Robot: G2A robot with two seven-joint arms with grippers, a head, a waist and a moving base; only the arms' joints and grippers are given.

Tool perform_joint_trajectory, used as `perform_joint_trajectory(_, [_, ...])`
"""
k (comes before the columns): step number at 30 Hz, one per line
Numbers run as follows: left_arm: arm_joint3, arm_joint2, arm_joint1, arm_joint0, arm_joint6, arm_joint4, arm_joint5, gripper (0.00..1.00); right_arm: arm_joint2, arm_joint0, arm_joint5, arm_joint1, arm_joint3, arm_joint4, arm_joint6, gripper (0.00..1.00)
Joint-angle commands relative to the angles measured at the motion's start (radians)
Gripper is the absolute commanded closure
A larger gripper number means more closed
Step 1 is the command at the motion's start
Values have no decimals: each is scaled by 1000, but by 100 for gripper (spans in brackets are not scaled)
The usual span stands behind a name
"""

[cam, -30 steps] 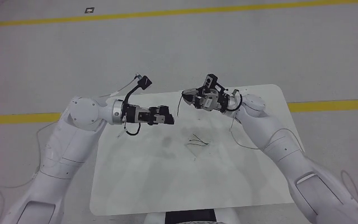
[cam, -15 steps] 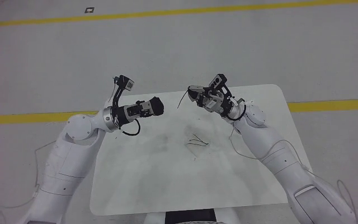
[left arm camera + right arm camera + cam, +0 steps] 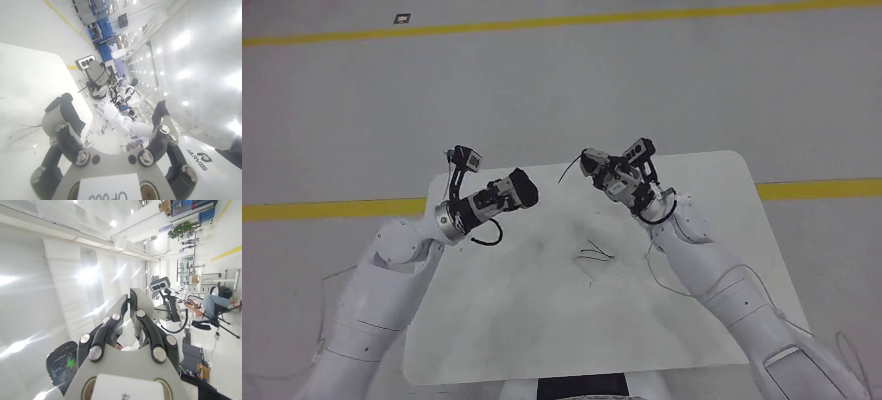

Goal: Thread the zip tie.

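Observation:
My right gripper [image 3: 588,160] hangs over the table's far edge, shut on a thin black zip tie [image 3: 565,176] whose tail droops toward the left arm. In the left wrist view that zip tie [image 3: 81,89] sticks out of the right gripper [image 3: 94,74]. My left gripper [image 3: 526,187] is a short way to its left, open and empty, its dark fingers [image 3: 62,108] spread wide around the left gripper [image 3: 112,100] midpoint. From the wrist camera the right gripper [image 3: 128,297] shows its pads pressed together.
Several loose black zip ties [image 3: 593,252] lie near the middle of the white table [image 3: 542,330], also seen as zip ties [image 3: 28,128] on the table surface. The table's far edge [image 3: 492,172] runs just under both grippers.
The left gripper has drawn back to the left, away from the right gripper, widening the gap. The right gripper has shifted slightly toward the far edge with the zip tie.

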Motion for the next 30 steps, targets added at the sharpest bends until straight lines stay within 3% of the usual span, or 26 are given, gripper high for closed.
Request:
perform_joint_trajectory(1, [13,1,-14,2,22,-2,0,0,-7,-13,-5,-7,-8,13,-29,100])
perform_joint_trajectory(3, [29,4,-32,1,30,-36,0,0,-14,-25,-4,-15,-19,34,-66,100])
perform_joint_trajectory(4, [41,6,-38,-6,28,-4,0,0,-18,-27,-3,-18,-23,29,-74,100])
perform_joint_trajectory(12, [44,10,-39,1,43,-14,5,0,-18,-32,4,-18,-29,20,-83,100])
perform_joint_trajectory(18, [76,30,-47,-3,39,-44,0,0,-45,-58,36,-35,-82,29,-101,100])
perform_joint_trajectory(25, [107,62,-63,-25,63,-17,0,0,-84,-69,9,-63,-72,36,-158,100])
perform_joint_trajectory(30, [107,62,-63,-25,63,-17,0,0,-84,-69,9,-63,-72,36,-158,100])
